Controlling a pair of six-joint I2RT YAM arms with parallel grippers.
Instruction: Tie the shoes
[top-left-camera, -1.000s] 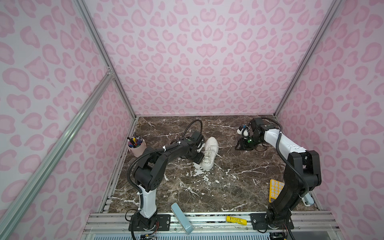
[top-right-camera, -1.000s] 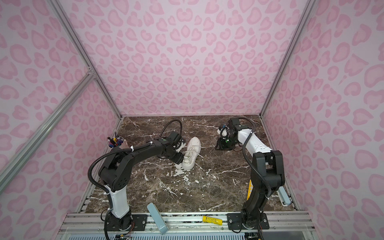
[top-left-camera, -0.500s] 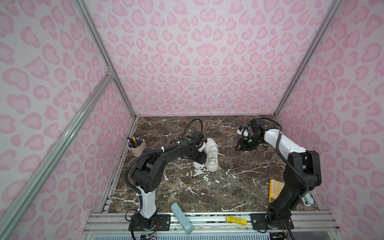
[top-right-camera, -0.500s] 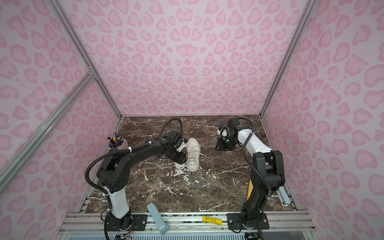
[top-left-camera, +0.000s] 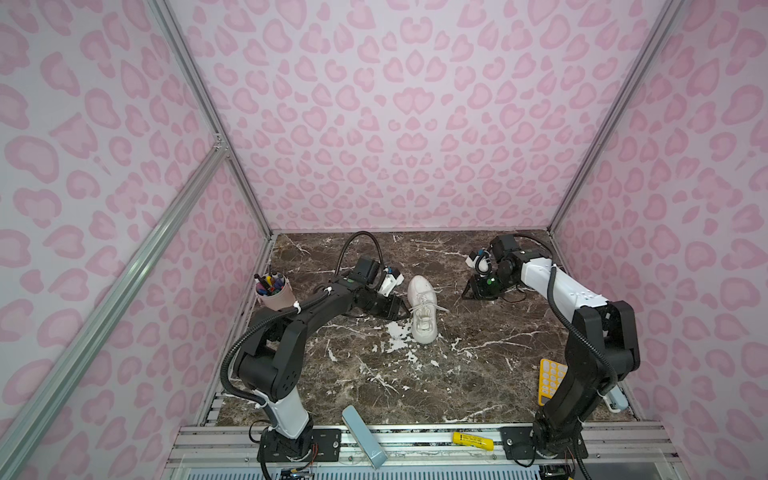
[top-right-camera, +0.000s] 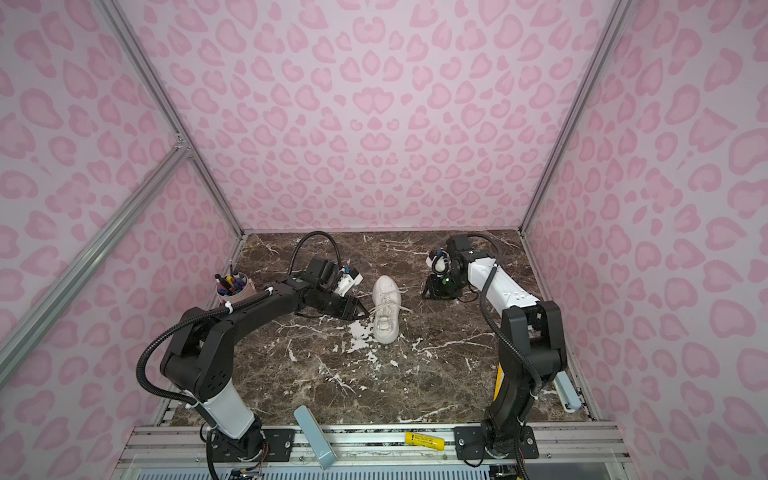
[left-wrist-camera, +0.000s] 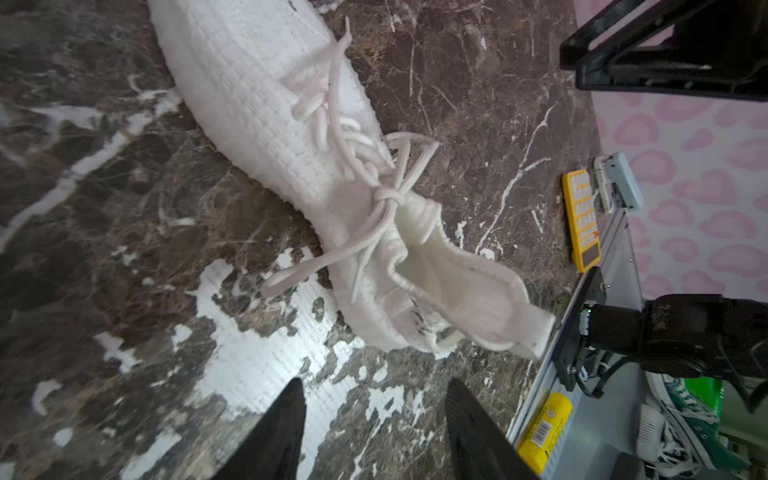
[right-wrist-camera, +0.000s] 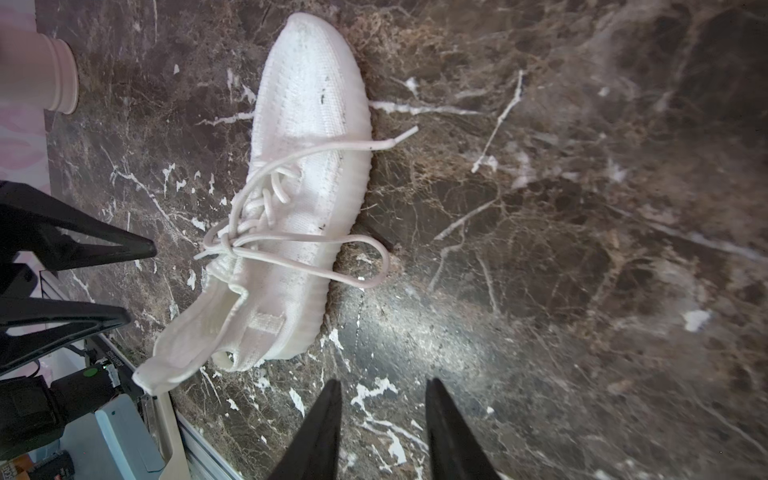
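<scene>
The white shoe (top-left-camera: 422, 309) (top-right-camera: 385, 309) lies on the marble table mid-floor in both top views, toe toward the back wall. Its thin laces meet in a knot (left-wrist-camera: 388, 197) (right-wrist-camera: 226, 245), with a loop (right-wrist-camera: 374, 266) and a loose end (right-wrist-camera: 411, 133) trailing over the side. My left gripper (top-left-camera: 404, 311) (left-wrist-camera: 374, 386) sits just left of the shoe (left-wrist-camera: 270, 104), open, with only bare marble between its fingers. My right gripper (top-left-camera: 467, 293) (right-wrist-camera: 383, 384) hovers above the table, to the right of the shoe (right-wrist-camera: 307, 124) and apart from it, part open and empty.
A pink cup of pens (top-left-camera: 274, 291) stands by the left wall. A yellow keypad (top-left-camera: 550, 380) and a pale blue block (top-left-camera: 615, 401) lie at the front right. On the front rail are a pale blue bar (top-left-camera: 363, 436) and a yellow tube (top-left-camera: 473, 440).
The shoe has swung from slanted to nearly straight, front to back. My left gripper has drawn off the shoe a little and its jaws have narrowed. The right arm has moved slightly left, toward the shoe.
</scene>
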